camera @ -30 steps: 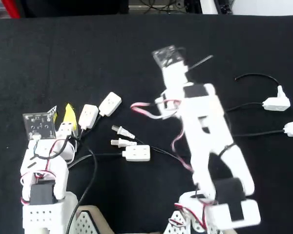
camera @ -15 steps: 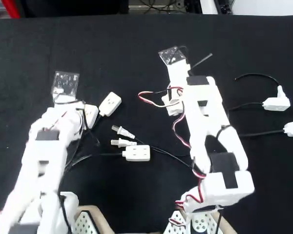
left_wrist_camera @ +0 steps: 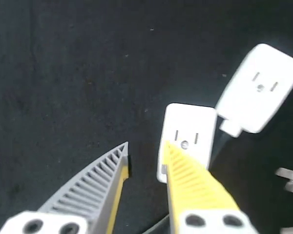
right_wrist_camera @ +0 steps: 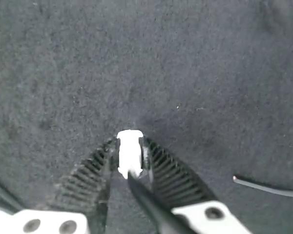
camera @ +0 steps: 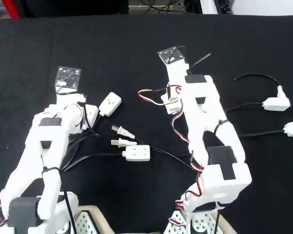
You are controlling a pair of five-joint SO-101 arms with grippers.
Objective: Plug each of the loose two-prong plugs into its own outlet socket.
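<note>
right jaws clenched on a small white plug toward the counter's far edge, left jaws released over a white socket nearer its left edge — pickup looks done; next, prongs must line up with the slots.

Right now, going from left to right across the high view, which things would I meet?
Left arm → tilted outlet socket → flat outlet socket → right arm → white plug on a black cord.

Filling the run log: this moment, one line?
left end effector open at outlet socket; right end effector shut on white plug; two plugs loose
</note>
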